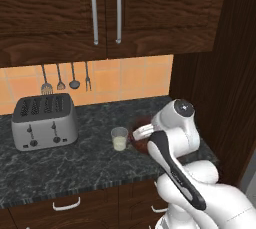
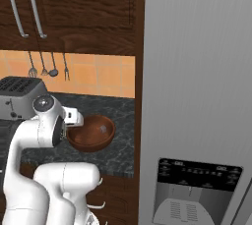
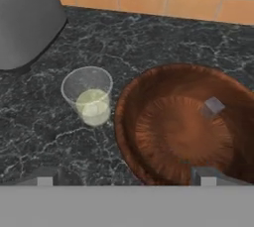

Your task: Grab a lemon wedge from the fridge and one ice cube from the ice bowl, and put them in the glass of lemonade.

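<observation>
Ice cube [image 3: 214, 106] in ice bowl [image 3: 149, 92] beyond fingers [image 3: 207, 175]

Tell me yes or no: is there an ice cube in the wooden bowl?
Yes, the hand view shows one small pale ice cube lying inside the ice bowl, right of the glass of lemonade.

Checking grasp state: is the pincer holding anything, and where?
Nothing held. The pincer hangs open above the bowl; the ice cube lies loose inside, and the glass stands beside it.
</observation>
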